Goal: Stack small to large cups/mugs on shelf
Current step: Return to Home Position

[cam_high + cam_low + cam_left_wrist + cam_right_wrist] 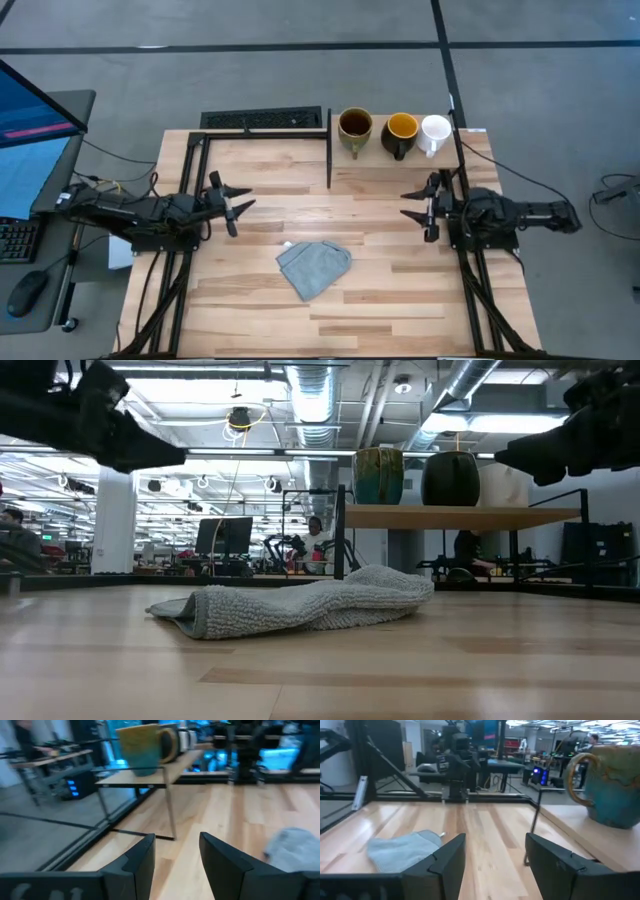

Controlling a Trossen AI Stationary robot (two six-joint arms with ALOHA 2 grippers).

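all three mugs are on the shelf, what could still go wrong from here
The white mug stands at the shelf's right end, nearest the open right gripper; a careless swing of that arm might knock it off. The dark mug stands close beside it, so one bump could shift both. The open left gripper is farther away.

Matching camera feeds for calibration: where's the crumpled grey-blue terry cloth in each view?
High: grey-blue cloth mid-table, between left gripper and right gripper, away from the raised light-wood shelf.
Low: cloth centre foreground, in front of the shelf.
Left wrist: cloth on the tabletop, cut off by the frame edge.
Right wrist: cloth on the tabletop, partly hidden by the gripper.
Shared landmark: that shelf, in all four.
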